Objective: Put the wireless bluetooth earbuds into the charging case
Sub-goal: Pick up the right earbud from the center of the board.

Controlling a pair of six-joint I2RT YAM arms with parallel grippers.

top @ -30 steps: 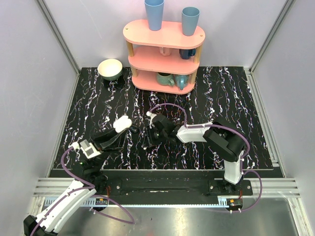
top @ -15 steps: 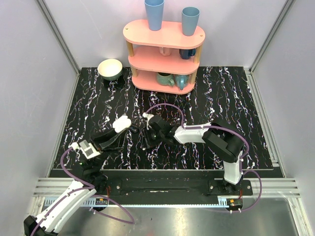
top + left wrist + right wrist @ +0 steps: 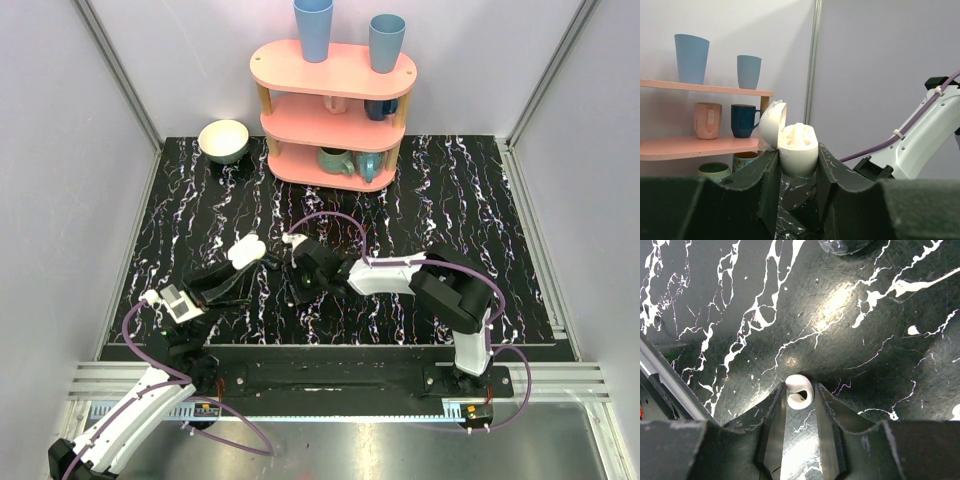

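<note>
Pinching a bud [image 3: 800,392] by its sides in the right gripper [image 3: 800,389], over bare table [image 3: 850,315]. Clamping the case [image 3: 797,150], flipped open, in the left gripper [image 3: 797,162], raised and near. Light, glossy, likely slippery: gentle squeeze, no twisting. Open room all round; shelf [image 3: 340,68] well apart.

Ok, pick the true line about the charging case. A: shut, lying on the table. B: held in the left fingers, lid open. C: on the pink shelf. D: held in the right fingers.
B: the left wrist view shows the charging case clamped between the left fingers, lid swung open; the right fingers pinch an earbud instead.
</note>
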